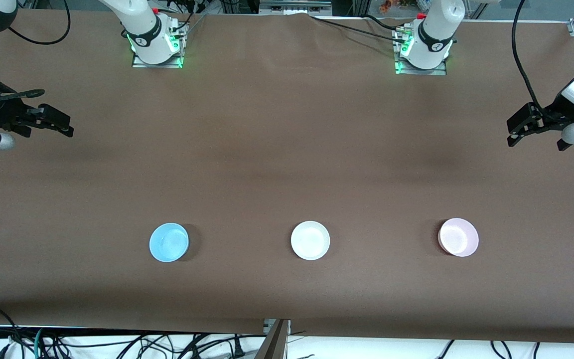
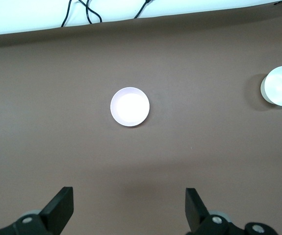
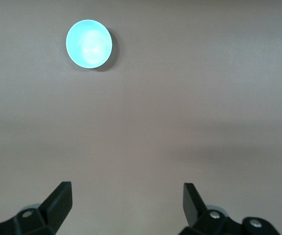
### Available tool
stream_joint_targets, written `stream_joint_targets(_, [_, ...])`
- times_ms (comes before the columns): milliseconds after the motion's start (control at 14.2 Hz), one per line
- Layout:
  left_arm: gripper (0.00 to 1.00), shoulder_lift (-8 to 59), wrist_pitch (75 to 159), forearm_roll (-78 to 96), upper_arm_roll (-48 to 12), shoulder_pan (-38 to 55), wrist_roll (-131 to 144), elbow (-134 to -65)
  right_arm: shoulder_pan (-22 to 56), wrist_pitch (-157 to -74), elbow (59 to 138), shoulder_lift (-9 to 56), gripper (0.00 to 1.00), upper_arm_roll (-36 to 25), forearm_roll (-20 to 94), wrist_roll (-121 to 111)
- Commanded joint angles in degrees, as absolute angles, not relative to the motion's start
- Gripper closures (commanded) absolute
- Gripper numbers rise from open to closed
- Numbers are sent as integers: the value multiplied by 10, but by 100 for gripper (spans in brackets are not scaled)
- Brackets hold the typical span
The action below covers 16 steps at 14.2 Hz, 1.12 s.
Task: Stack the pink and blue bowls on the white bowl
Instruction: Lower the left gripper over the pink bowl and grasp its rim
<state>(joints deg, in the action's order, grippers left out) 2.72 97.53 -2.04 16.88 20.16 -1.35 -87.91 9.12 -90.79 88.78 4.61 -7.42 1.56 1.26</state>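
Three small bowls stand in a row near the front camera. The white bowl [image 1: 310,240] is in the middle. The blue bowl [image 1: 169,242] is toward the right arm's end, the pink bowl [image 1: 458,237] toward the left arm's end. My left gripper [image 1: 514,133] is open and empty, up in the air at its end of the table. Its wrist view shows the pink bowl [image 2: 130,106] and the white bowl [image 2: 281,86]. My right gripper [image 1: 64,127] is open and empty, up over its end of the table. Its wrist view shows the blue bowl [image 3: 89,43].
The brown table cover [image 1: 287,149] lies flat under everything. The two arm bases [image 1: 155,40] [image 1: 424,47] stand at the table's edge farthest from the front camera. Cables hang off the table's front edge [image 1: 117,344].
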Motion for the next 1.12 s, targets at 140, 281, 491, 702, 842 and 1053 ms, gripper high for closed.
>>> stream_joint_targets(140, [0,43,962,-19,170,200,-16,-853,89,-897,884,42,0,-69,18,17])
stream_joint_targets(281, [0,60,963,-9,171,197,-14,-854,89,-897,884,42,0,-70,18,17])
stream_joint_targets(491, [0,111,1008,-4,171,182,-17,-861,89,-897,884,43,0,-70,18,17])
stream_joint_targets(702, [0,194,1097,-1,171,162,-18,-866,89,-898,884,43,0,-70,18,17])
stream_joint_targets(842, [0,255,1163,34,170,139,-44,-866,89,-898,884,42,0,-70,18,17])
stream_joint_targets(1053, [0,328,1245,147,169,93,-149,-866,89,-899,884,42,0,-70,18,17])
